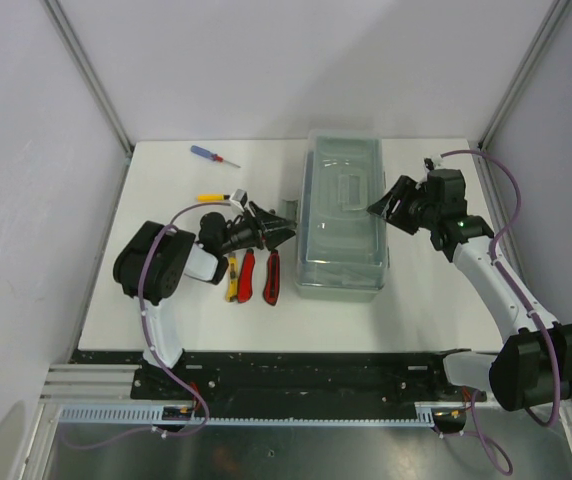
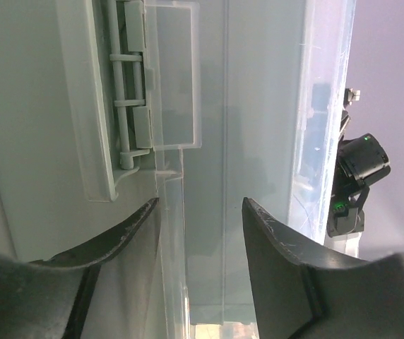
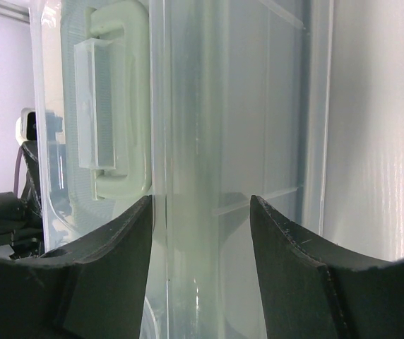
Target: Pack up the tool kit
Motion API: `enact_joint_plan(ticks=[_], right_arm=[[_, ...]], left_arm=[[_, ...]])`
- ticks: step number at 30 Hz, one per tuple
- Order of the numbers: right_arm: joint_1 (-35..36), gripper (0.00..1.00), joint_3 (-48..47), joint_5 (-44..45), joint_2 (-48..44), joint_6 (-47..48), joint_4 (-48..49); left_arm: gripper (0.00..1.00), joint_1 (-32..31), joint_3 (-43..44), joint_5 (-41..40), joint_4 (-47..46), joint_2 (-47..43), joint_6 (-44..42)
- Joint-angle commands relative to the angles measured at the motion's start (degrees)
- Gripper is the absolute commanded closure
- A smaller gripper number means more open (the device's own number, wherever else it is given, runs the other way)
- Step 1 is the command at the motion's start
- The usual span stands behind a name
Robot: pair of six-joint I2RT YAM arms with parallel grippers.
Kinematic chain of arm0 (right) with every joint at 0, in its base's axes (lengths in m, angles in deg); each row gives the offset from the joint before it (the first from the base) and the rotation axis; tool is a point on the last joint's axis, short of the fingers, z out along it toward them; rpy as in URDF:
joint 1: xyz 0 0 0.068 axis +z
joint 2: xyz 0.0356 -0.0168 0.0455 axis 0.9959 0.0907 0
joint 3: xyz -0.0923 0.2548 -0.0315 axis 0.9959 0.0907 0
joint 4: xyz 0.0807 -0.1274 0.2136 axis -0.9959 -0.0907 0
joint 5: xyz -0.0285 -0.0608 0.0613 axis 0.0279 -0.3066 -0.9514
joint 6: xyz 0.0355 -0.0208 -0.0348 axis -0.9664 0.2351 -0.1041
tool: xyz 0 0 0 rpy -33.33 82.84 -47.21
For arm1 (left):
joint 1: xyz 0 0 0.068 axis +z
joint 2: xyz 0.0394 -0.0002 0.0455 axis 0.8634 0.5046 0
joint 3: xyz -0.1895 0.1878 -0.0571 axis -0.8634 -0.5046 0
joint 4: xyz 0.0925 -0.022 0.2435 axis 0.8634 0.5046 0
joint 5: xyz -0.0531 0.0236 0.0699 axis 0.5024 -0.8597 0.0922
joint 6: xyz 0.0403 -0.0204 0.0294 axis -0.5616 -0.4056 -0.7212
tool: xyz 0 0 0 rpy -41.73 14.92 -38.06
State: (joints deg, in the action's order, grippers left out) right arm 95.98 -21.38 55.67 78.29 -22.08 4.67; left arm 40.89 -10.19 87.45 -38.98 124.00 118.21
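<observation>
The grey-green toolbox (image 1: 341, 215) stands mid-table with its translucent lid down. My left gripper (image 1: 284, 228) is open at the box's left side. In the left wrist view the left gripper (image 2: 200, 205) has the lid's edge (image 2: 177, 233) between its spread jaws, just below the open latch. My right gripper (image 1: 378, 210) is open at the box's right side. In the right wrist view the right gripper (image 3: 200, 201) straddles the lid's rim (image 3: 163, 141) near the moulded handle (image 3: 121, 106). A yellow knife (image 1: 232, 277) and two red knives (image 1: 248, 275) (image 1: 271, 277) lie left of the box.
A blue-and-red screwdriver (image 1: 211, 154) lies at the far left of the table. A yellow-handled tool (image 1: 211, 198) lies behind the left arm. The right arm (image 2: 357, 176) shows past the box in the left wrist view. White walls close in the table on three sides.
</observation>
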Motion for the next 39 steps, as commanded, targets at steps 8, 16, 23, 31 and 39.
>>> enact_joint_plan(ticks=[8, 16, 23, 31, 39], right_arm=[[1.11, 0.43, 2.21, 1.7, 1.11, -1.16, -7.1], [1.1, 0.42, 2.21, 1.69, 0.26, -1.88, -5.96], [1.21, 0.42, 2.21, 2.24, 0.59, -1.5, -6.49], [1.17, 0.43, 2.21, 2.38, 0.91, -1.75, -6.14], [1.29, 0.43, 2.22, 2.58, 1.72, -1.8, -6.35]], left_arm=[[0.37, -0.96, -0.6, 2.39, -15.26, 0.68, 2.98], [0.4, -0.8, -1.57, 1.28, -16.17, 2.12, 3.03], [0.46, -0.79, -0.54, 1.26, -16.26, -0.46, 3.81], [0.68, -0.79, -0.6, 0.81, -16.26, -3.6, 4.96], [0.61, -0.79, -0.44, 1.37, -16.26, -2.16, 4.8]])
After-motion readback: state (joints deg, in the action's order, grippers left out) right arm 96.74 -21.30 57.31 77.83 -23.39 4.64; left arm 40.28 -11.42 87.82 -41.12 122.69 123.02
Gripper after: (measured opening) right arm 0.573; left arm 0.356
